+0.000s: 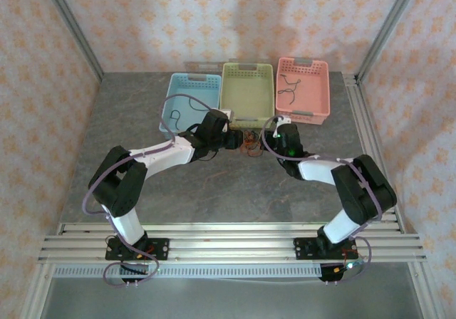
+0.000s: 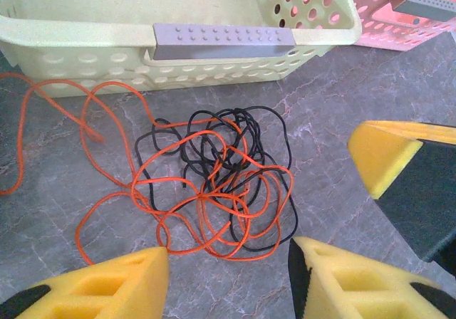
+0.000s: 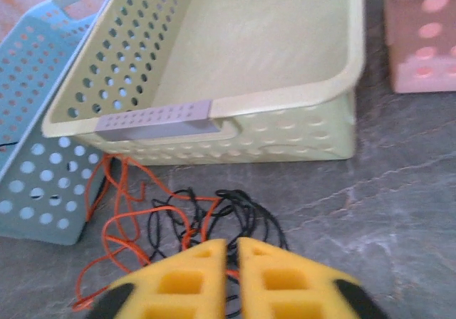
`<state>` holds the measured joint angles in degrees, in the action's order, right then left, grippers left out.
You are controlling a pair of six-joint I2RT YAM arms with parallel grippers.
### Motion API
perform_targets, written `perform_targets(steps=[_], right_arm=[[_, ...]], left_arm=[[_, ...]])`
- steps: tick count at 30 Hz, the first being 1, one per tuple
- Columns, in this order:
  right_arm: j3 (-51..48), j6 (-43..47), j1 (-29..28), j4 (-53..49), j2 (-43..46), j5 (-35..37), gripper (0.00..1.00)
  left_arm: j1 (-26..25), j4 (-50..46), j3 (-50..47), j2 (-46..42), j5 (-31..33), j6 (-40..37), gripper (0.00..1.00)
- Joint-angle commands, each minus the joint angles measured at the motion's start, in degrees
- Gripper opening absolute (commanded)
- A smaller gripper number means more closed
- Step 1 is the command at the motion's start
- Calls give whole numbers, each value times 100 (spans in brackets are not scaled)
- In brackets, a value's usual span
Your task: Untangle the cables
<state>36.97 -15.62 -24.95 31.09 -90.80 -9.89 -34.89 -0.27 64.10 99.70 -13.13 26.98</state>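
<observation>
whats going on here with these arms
Two robot arms are working on a tangle of thin orange-red and black wires on the grey stone-patterned table, in front of the pale green perforated plastic basket. The left gripper is open over the tangle. The right gripper, nearly shut, is beside it, nothing clearly pinched. The wires are not yet separated.

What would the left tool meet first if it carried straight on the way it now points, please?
Most likely the tangled cables, lying on the table directly ahead of the open left tool; the green basket stands beyond them. Depth is unclear from the wrist view.
</observation>
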Motion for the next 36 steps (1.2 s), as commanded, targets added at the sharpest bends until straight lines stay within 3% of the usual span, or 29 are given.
perform_targets(steps=[1, 8, 18, 22, 30, 36], right_arm=[[144, -110, 64, -16, 1, 326, 19], [672, -270, 118, -738, -557, 6, 44], [1323, -415, 102, -1421, -1267, -860, 48], [1704, -408, 85, -1926, -1532, -1224, 40], [1490, -275, 62, -1654, -1241, -1104, 1], [1091, -212, 68, -1128, -833, -894, 0]], left_arm=[[-44, -111, 148, 51, 17, -63, 48], [-48, -119, 156, 59, 19, -70, 48], [-51, -130, 165, 63, 18, -70, 48], [-48, -126, 165, 63, 15, -71, 48], [-57, -144, 183, 68, 28, -79, 48], [-61, -169, 206, 93, 25, -81, 48]])
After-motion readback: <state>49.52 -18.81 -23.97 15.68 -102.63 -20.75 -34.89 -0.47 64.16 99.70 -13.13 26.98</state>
